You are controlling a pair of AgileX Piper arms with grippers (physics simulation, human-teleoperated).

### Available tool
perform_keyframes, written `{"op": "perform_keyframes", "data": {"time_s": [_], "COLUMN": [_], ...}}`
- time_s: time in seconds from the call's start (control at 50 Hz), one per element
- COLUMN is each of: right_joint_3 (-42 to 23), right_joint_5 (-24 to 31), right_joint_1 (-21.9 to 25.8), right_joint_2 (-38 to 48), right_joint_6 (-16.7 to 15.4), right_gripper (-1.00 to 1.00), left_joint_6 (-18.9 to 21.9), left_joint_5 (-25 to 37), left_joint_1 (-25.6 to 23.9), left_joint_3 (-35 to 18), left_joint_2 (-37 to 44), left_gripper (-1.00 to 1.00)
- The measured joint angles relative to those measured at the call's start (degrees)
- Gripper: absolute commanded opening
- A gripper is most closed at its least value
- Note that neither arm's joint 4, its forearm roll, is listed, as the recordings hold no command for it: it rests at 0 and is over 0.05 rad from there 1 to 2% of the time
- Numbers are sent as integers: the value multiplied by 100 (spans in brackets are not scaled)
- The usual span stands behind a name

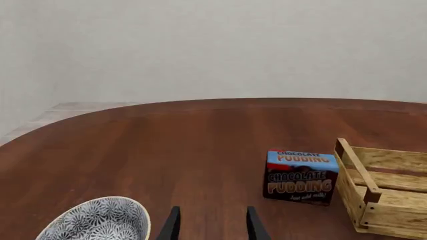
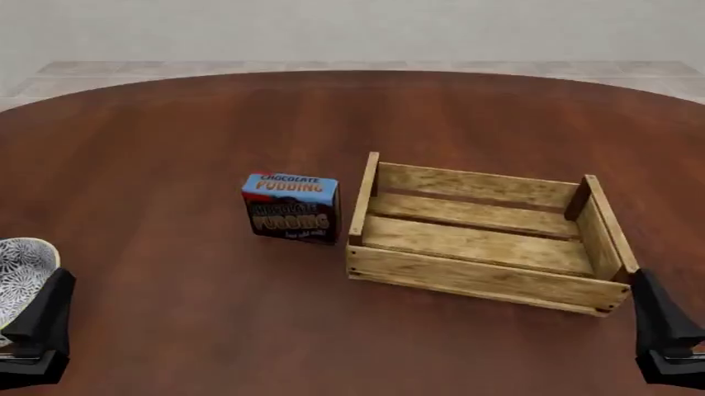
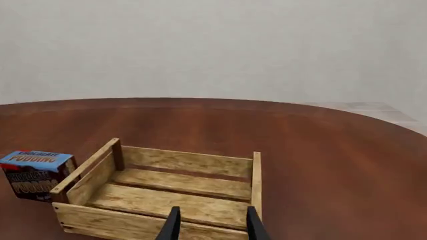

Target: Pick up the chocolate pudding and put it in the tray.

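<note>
One bowl [image 2: 20, 272] beside left fingers [image 2: 44, 318].

A black-and-white patterned bowl [image 2: 20, 276] sits at the near left edge of the round, dark reddish-brown wooden table [image 2: 165, 148] before me; pale floor beyond.

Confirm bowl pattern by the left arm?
The bowl has a black-and-white leafy print, clearest in the left wrist view.

A round reddish-brown wooden table [image 2: 198, 313] fills the frame; pale tiled floor [image 2: 99, 70] and plain off-white wall [image 2: 352, 25] run along the top.
</note>
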Motion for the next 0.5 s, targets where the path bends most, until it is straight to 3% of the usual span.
{"op": "perform_keyframes", "data": {"time_s": [0.38,0.5], "right_joint_3": [-1,0], "right_joint_5": [28,1], "right_joint_1": [22,19], "right_joint_2": [46,107], "right_joint_6": [-12,140], "right_gripper": [100,100], "left_joint_6": [0,0], "left_joint_5": [0,0], "left_joint_1": [0,0], "left_joint_3": [0,0], "left_joint_2": [0,0], "left_gripper": [100,100]}}
